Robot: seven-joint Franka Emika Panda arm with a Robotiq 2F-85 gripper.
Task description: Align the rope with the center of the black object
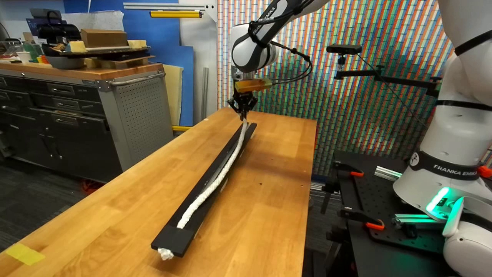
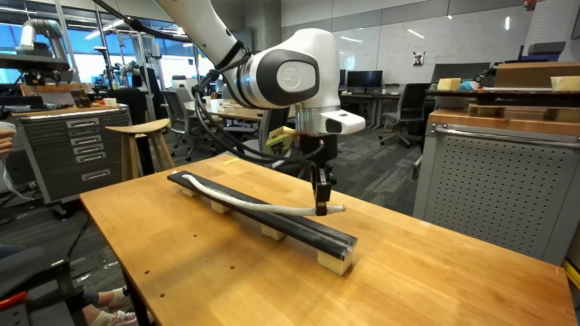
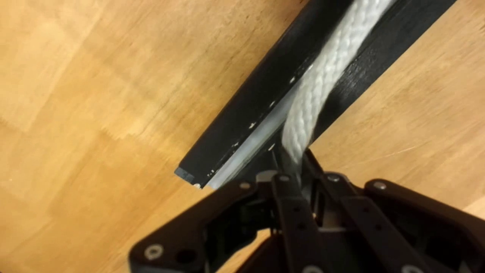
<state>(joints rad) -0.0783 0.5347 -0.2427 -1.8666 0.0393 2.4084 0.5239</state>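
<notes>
The gripper (image 2: 321,209) has its jaws closed on the white rope (image 2: 253,206) near one tip, toward one end of the black bar (image 2: 283,222) and above it — in the wrist view, the fingers (image 3: 295,212) hide that tip. At the bar's opposite end, a black cover (image 1: 175,233) hides a short stretch — only a white stub pokes out beyond.
</notes>
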